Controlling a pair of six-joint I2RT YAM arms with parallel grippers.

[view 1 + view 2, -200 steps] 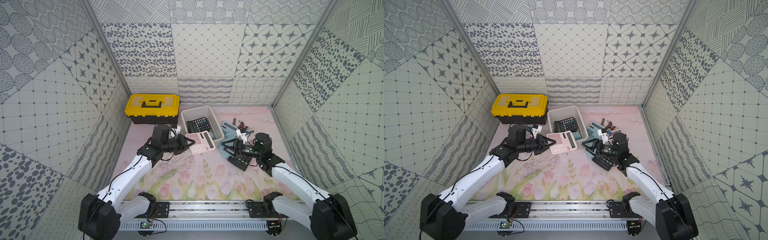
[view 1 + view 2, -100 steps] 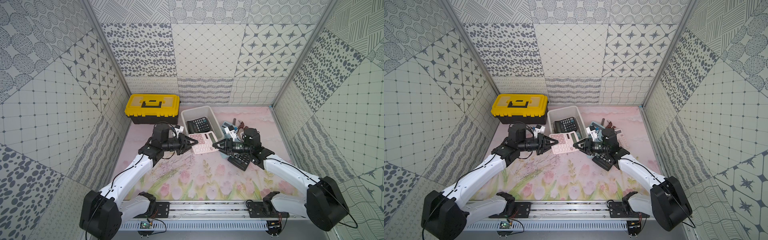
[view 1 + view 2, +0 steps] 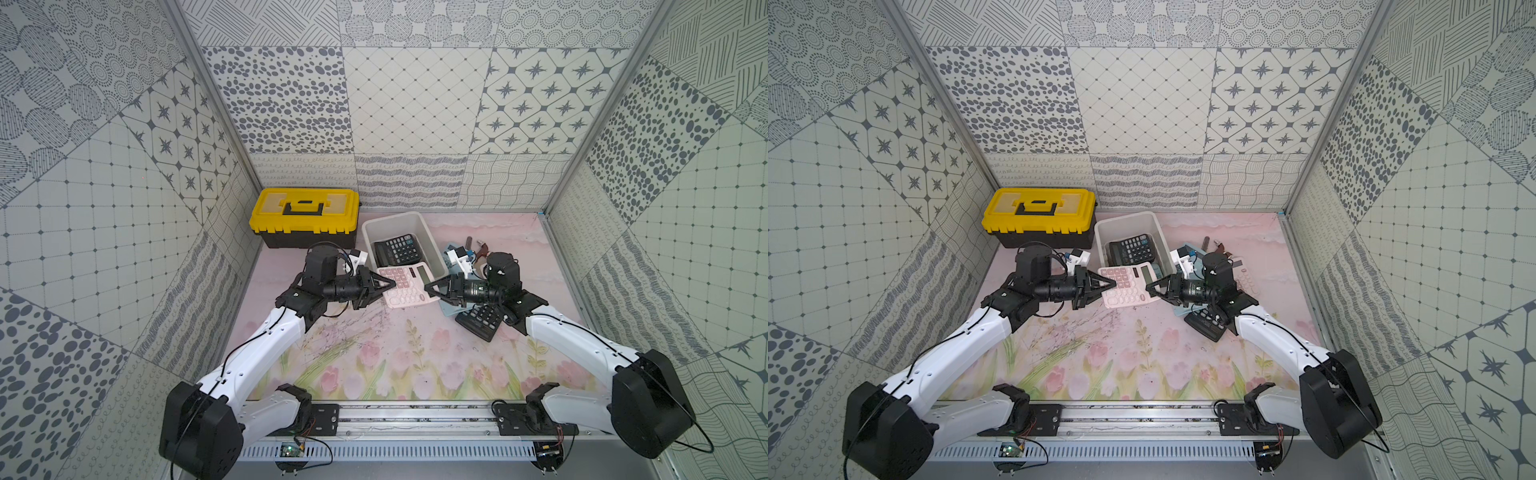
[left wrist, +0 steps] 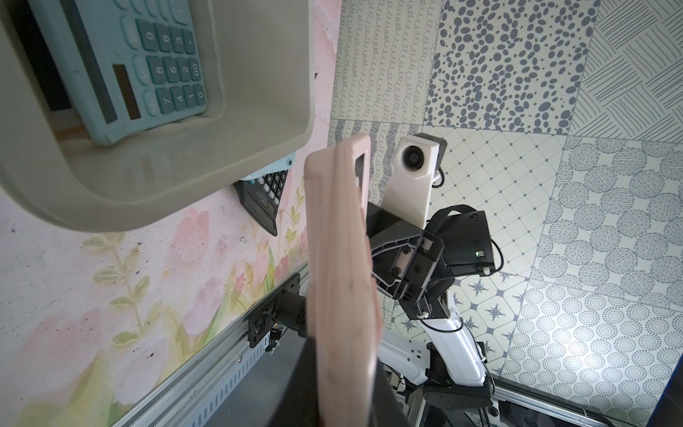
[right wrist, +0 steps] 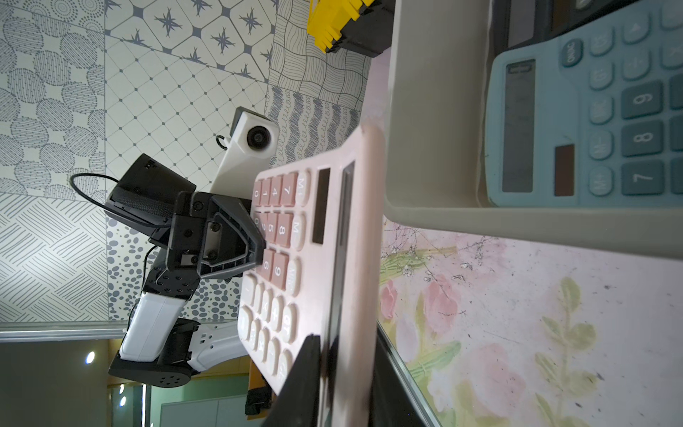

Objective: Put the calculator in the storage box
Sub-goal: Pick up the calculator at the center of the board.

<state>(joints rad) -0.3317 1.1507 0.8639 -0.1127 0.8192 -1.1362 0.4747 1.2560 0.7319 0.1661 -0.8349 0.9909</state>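
My left gripper (image 3: 390, 285) is clamped on the left edge of the pink calculator (image 3: 405, 286), one finger on the key side and one on the back. My right gripper (image 3: 429, 287) comes in from the opposite side and is pinched onto the right edge of the same calculator. In the right wrist view its two dark fingers sit on either face of the pink body. So I hold the calculator between both arms, keys and display facing up, clear of the table (image 3: 395, 357).

The calculator is not in the storage box (image 3: 394, 216). It hangs just in front of the box's near rim, with its display end towards my right gripper. I cannot tell whether it touches the rim.

Inside the box lies a black calculator (image 3: 397, 249), flat with its keys up. Beside it, towards the near end, lies a blue calculator (image 4: 148, 63), which shows best in the wrist views.

Left of the box, against the back wall, stands the yellow-lidded toolbox (image 3: 305, 212) with its lid down. Under my right arm a second black calculator (image 3: 478, 323) lies on the table at an angle. Behind that arm, right of the box, is a small heap of things too hidden to name.
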